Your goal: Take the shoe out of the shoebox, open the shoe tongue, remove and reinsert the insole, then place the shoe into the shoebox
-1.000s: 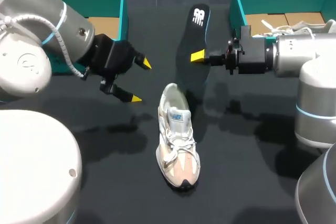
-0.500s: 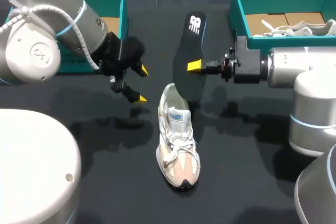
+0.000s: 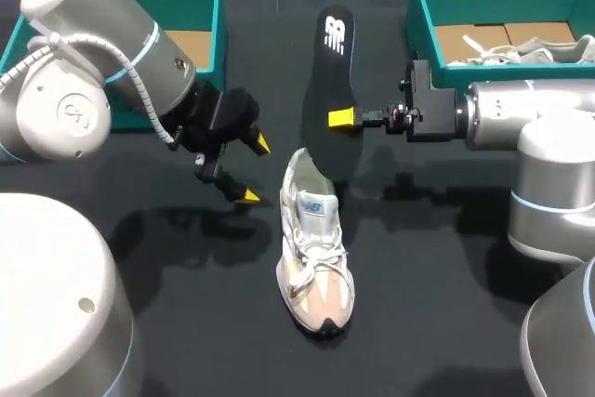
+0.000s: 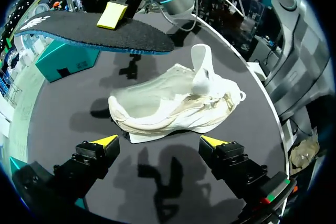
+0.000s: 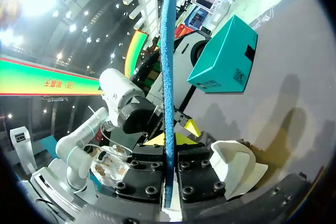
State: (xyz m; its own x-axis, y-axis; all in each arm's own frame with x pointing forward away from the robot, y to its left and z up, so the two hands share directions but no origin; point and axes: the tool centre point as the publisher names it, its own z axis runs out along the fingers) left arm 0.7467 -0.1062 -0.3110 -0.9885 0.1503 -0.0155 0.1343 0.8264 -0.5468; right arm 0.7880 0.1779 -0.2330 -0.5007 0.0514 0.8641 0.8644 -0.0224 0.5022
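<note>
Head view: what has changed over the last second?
The open left gripper swung inward, closer to the shoe. The right gripper carried the insole slightly toward the left arm's side, still clamped on it. The shoe stayed put.

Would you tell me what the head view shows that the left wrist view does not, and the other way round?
Only the head view shows the second shoe lying in the right shoebox. Only the left wrist view shows the shoe from the side, its tongue standing up. Both show the left gripper open beside the shoe, and the right gripper shut on the insole, held in the air near the shoe's heel.
</note>
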